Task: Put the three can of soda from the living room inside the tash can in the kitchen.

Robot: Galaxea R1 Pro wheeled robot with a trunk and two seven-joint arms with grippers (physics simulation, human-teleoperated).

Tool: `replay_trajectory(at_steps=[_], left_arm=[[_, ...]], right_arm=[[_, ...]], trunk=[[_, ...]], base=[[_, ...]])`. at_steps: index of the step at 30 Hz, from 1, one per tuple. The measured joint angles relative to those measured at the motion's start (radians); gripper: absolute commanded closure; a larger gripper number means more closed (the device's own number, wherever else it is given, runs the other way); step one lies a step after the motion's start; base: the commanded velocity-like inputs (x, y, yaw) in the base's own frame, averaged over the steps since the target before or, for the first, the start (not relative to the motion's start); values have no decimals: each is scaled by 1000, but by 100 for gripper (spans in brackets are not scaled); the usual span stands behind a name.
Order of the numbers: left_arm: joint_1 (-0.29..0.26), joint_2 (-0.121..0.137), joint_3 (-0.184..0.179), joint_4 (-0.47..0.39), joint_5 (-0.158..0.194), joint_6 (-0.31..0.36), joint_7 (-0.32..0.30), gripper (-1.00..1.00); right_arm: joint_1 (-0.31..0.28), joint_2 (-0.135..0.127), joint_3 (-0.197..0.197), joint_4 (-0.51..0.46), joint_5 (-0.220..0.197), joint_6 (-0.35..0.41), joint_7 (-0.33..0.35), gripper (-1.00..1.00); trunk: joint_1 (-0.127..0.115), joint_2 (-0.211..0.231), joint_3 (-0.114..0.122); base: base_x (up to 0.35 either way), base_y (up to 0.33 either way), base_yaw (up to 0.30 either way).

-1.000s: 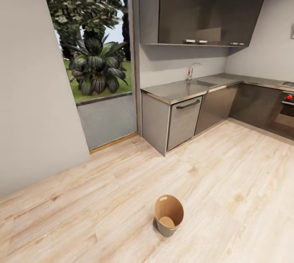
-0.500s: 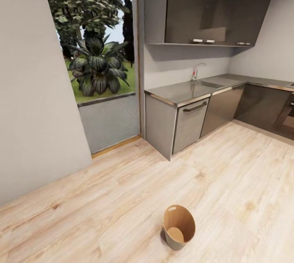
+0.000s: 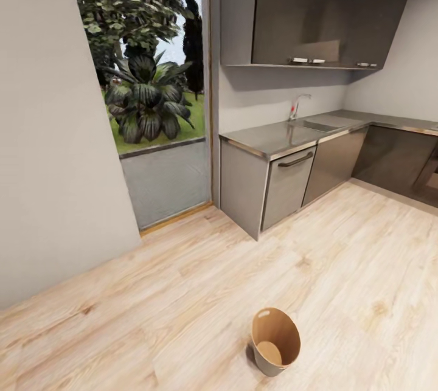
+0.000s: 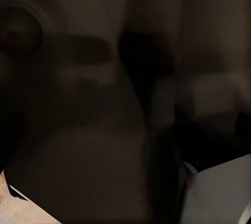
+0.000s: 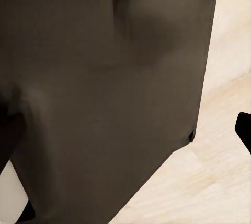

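one tash can (image 3: 275,342) stands upright on the kitchen floor (image 3: 340,257); either gripper's grip: cannot tell.

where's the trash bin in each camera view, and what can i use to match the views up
Head view: the tash can stands on the light wood floor near the bottom edge, right of centre, open top showing a tan inside with no cans in it.
Left wrist view: I cannot make out the bin in this dark, blurred picture.
Right wrist view: I cannot make it out here; a dark panel takes up most of the picture.
Shared landmark: the light wood floor, seen in the head and right wrist views.
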Motion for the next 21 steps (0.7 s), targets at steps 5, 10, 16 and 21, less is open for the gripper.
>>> replay_trajectory(at_steps=[5,10,16,21], left_arm=[[0,0,0,0,0,-1,0,-100],[0,-1,-1,-1,-1,-1,1,-100],[0,-1,-1,-3,-2,-1,1,-100],[0,-1,-1,-5,-2,-1,2,-100]], right_arm=[[0,0,0,0,0,0,0,-100],[0,0,1,0,0,0,0,-100],[0,0,0,0,0,0,0,-100],[0,0,0,0,0,0,0,-100]], trunk=[[0,0,0],[0,0,0],[0,0,0],[0,0,0]], base=[[235,37,0],[311,5,0],[328,-82,0],[292,-113,0]])
